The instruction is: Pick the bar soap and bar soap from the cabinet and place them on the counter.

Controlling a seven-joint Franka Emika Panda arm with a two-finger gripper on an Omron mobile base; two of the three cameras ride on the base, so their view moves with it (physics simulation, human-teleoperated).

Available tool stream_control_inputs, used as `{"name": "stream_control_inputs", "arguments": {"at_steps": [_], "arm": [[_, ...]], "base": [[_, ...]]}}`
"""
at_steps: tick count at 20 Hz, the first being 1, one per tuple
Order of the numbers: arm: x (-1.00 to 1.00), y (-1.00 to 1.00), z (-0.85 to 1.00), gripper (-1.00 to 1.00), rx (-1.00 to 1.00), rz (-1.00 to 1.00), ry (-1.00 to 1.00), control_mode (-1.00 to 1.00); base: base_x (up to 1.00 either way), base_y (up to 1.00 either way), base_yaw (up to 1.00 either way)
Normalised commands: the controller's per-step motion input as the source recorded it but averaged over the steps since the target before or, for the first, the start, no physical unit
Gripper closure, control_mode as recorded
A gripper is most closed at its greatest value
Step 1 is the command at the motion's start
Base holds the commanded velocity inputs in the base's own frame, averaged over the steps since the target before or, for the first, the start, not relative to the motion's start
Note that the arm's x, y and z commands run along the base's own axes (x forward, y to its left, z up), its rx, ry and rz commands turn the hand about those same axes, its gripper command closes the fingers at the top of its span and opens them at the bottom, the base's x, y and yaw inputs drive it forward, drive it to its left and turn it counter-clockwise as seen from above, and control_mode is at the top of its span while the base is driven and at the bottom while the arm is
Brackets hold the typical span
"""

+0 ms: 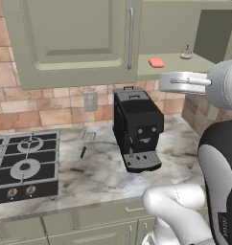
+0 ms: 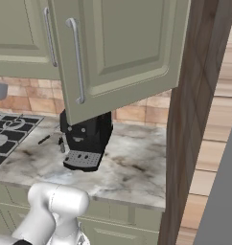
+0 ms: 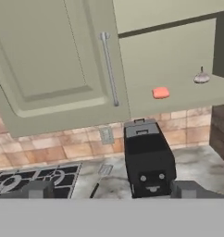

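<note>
- Left base view: I count one coral-red bar soap (image 1: pixel 156 62) on the open cabinet (image 1: pixel 175 64) shelf, near a knob-topped item (image 1: pixel 186 53); coffee machine (image 1: pixel 137 127) below on counter (image 1: pixel 98 172).
- Right base view: one open cabinet door (image 2: pixel 122 52) hangs in front of the machine.
- Hand view: gripper (image 3: pixel 113 190) jaws spread wide, holding nothing.

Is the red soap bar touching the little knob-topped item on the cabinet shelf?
Apart. The hand view shows the red soap bar and the knob-topped item separated by bare shelf; the left base view shows the same gap.

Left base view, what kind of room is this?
A home kitchen, by the look of it: a black gas hob set into a marbled stone counter, a black coffee machine, and sage-green wall cabinet above.
</note>
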Motion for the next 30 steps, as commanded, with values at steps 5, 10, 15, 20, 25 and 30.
{"name": "stream_control_inputs", "arguments": {"at_steps": [5, 10, 15, 20, 25, 30], "arm": [[0.16, 0.05, 0.00, -1.00, -0.16, 0.00, 0.04, -1.00], [0.24, 0.04, 0.00, -1.00, -0.22, -0.02, 0.08, -1.00], [0.29, 0.03, -0.02, -1.00, -0.26, -0.03, 0.13, -1.00], [0.32, 0.05, -0.06, -1.00, -0.27, -0.03, 0.10, -1.00], [0.38, 0.02, -0.16, -1.00, -0.22, -0.01, 0.05, -1.00], [0.46, 0.02, -0.09, -1.00, -0.14, 0.00, 0.00, -1.00]], "base": [[0.00, 0.00, 0.00], [0.00, 0.00, 0.00], [0.00, 0.00, 0.00], [0.00, 0.00, 0.00], [0.00, 0.00, 0.00], [0.00, 0.00, 0.00]]}}
